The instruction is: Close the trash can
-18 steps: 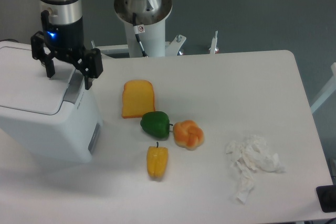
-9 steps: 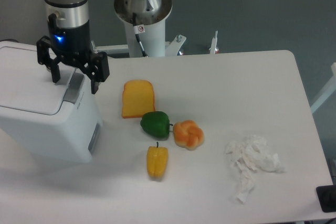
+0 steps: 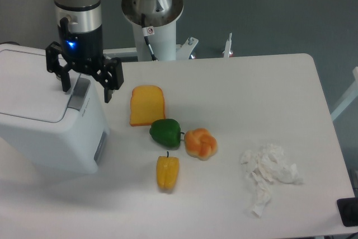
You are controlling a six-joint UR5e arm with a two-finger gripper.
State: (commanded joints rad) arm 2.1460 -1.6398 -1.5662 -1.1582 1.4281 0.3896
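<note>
The trash can [image 3: 45, 127] is a large white boxy bin at the table's left side, its flat lid [image 3: 31, 90] lying down on top. A grey latch strip [image 3: 78, 94] runs along the lid's right edge. My gripper [image 3: 88, 90] hangs open just above that right edge, one finger [image 3: 66, 81] over the lid and the other finger [image 3: 109, 89] out past the bin's side. Nothing is held between them.
To the right of the bin lie a yellow bread slice [image 3: 147, 104], a green pepper [image 3: 165, 132], an orange pastry [image 3: 201, 143] and a yellow pepper [image 3: 167, 172]. Crumpled white tissue [image 3: 268, 173] sits at the front right. The robot's base [image 3: 152, 15] stands behind.
My gripper has shifted to the right along the bin's right edge, staying open. The lid and the toy foods have not moved.
</note>
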